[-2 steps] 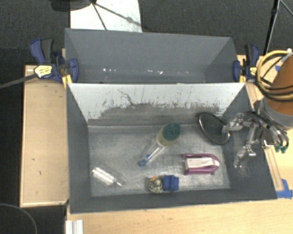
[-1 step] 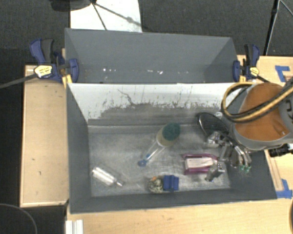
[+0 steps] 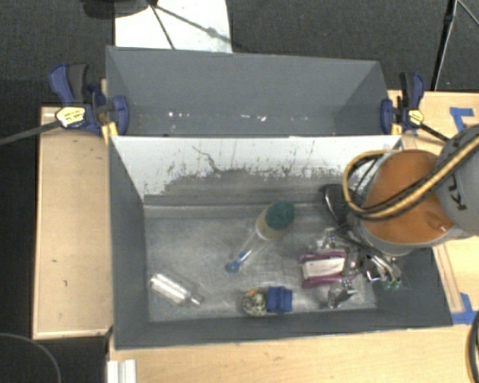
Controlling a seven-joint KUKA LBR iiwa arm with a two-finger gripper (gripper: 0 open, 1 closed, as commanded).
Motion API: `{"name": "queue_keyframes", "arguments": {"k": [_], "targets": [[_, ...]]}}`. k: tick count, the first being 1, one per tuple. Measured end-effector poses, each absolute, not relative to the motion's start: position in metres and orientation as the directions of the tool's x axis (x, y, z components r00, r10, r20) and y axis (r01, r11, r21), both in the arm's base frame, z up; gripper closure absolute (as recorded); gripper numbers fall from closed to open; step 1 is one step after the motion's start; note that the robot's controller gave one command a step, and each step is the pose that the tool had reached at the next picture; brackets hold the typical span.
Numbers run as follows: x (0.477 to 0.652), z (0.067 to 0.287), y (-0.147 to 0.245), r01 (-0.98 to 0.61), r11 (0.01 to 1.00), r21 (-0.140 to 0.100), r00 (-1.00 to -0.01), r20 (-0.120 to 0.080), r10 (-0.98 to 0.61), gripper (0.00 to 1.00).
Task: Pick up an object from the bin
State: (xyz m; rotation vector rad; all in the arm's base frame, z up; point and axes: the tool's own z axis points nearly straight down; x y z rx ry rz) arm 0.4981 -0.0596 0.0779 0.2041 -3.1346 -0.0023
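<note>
Several small things lie apart on the scuffed grey floor of the bin (image 3: 193, 242): a clear plastic piece (image 3: 172, 288) at lower left, a blue-tipped stick (image 3: 243, 258) and a green-capped round thing (image 3: 275, 217) mid-frame, a blue-and-patterned lump (image 3: 267, 301) by the near wall. Toward the lower right the claw (image 3: 341, 276), below the arm's orange cover (image 3: 407, 198), sits low over a purple-and-white packet (image 3: 320, 268); whether it is wide or narrow cannot be told.
</note>
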Motion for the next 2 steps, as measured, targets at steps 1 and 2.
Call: {"name": "queue_keyframes", "arguments": {"k": [1, 2], "targets": [[0.498, 0.078, -0.06, -0.132, 0.991, 0.0, -0.991, -0.001, -0.132, 1.0], [0.498, 0.223, -0.046, -0.145, 0.989, -0.002, -0.989, -0.009, -0.145, 1.0]]}}
